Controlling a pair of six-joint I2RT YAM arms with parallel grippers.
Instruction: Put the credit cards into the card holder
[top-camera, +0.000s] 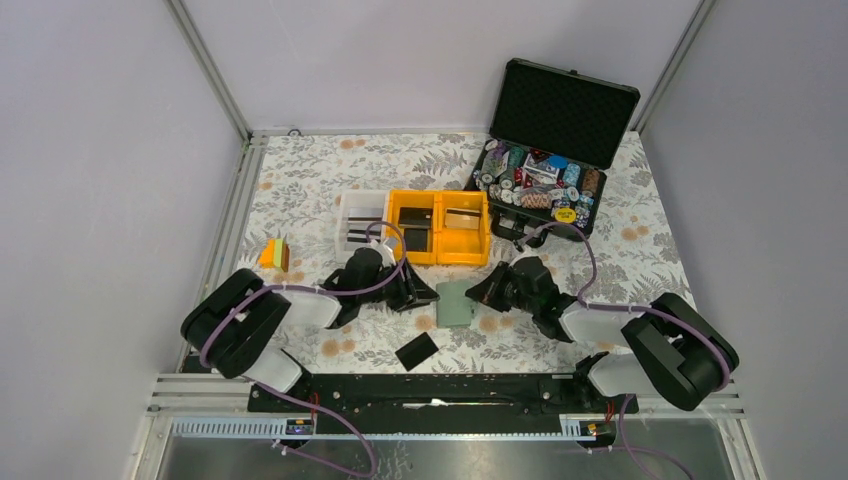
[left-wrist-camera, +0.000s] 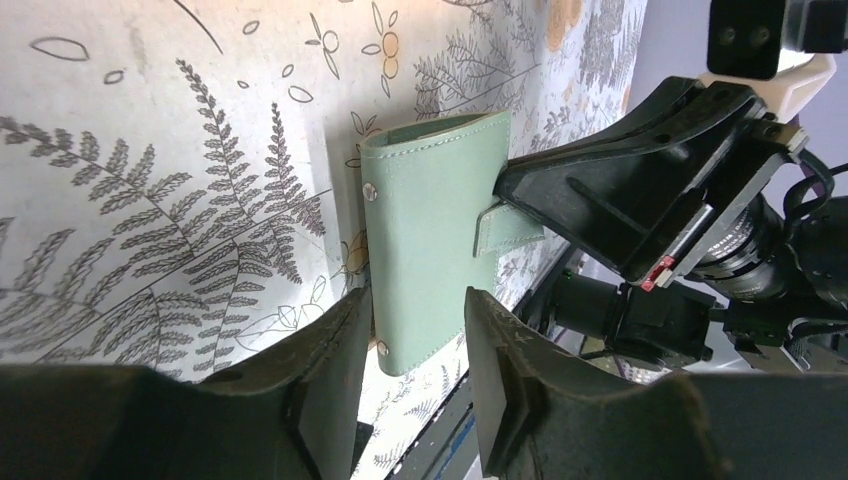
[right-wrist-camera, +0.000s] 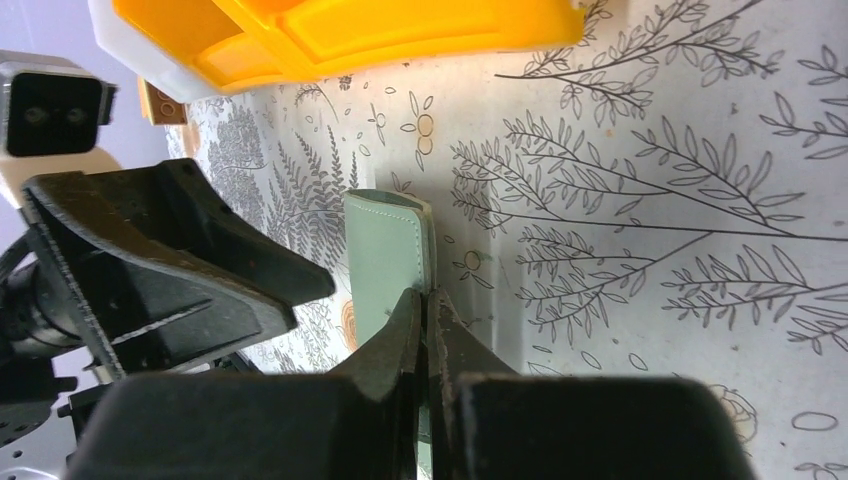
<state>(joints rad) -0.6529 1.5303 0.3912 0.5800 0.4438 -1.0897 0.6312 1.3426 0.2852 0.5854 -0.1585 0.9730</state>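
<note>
Apparent step: opening the closed sage-green card holder (left-wrist-camera: 430, 200).
The right claw (right-wrist-camera: 425, 297) pinches its edge beside the tab; the left claw (left-wrist-camera: 418, 300) is spread before it. Next: lift flap.

Surface (top-camera: 620, 250) has a pale fern-and-flower print all over it. Far right corner: a black case (top-camera: 565, 100), lid standing open with dark foam lining, and the bottom half is packed with poker chips (top-camera: 535, 185) in a bunch of colours. Around the middle, toward the far edge, two yellow bins (top-camera: 440, 258) sit side by side, with a white bin (top-camera: 343, 225) right up against their left side. Near the left edge there's a little orange-and-green block (top-camera: 274, 254), well apart from the bins. Plain grey walls (top-camera: 100, 150) all round.
</note>
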